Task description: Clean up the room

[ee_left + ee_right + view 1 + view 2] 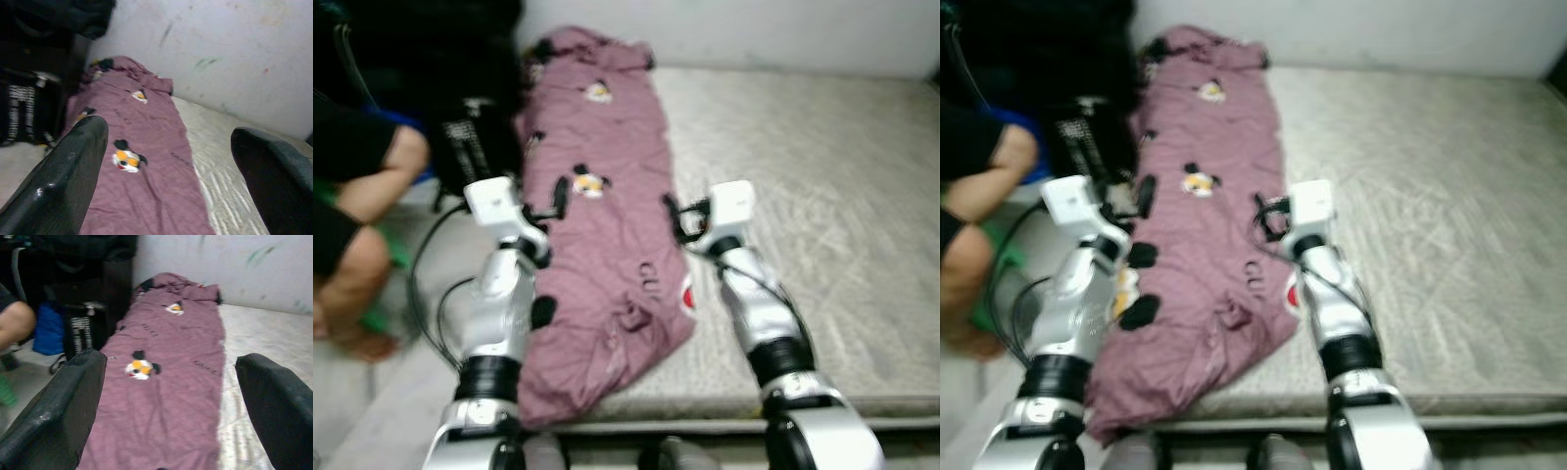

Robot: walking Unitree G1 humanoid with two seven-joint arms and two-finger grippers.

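A mauve blanket (607, 245) printed with small cartoon figures lies lengthwise along the left side of a grey mattress (813, 176). Its near end is rumpled and hangs over the front edge. My left gripper (555, 201) hovers over the blanket's left side, fingers open and empty. My right gripper (674, 217) hovers over the blanket's right edge, also open and empty. In the left wrist view the blanket (142, 161) stretches away between the spread fingers (63, 181). In the right wrist view the blanket (166, 382) lies the same way between the fingers (54, 411).
A person (362, 196) crouches on the floor at the left of the mattress. Dark clothing and a black bag (460, 88) are piled at the back left, with something blue (49, 333) beside them. A white wall (754, 29) runs behind the mattress.
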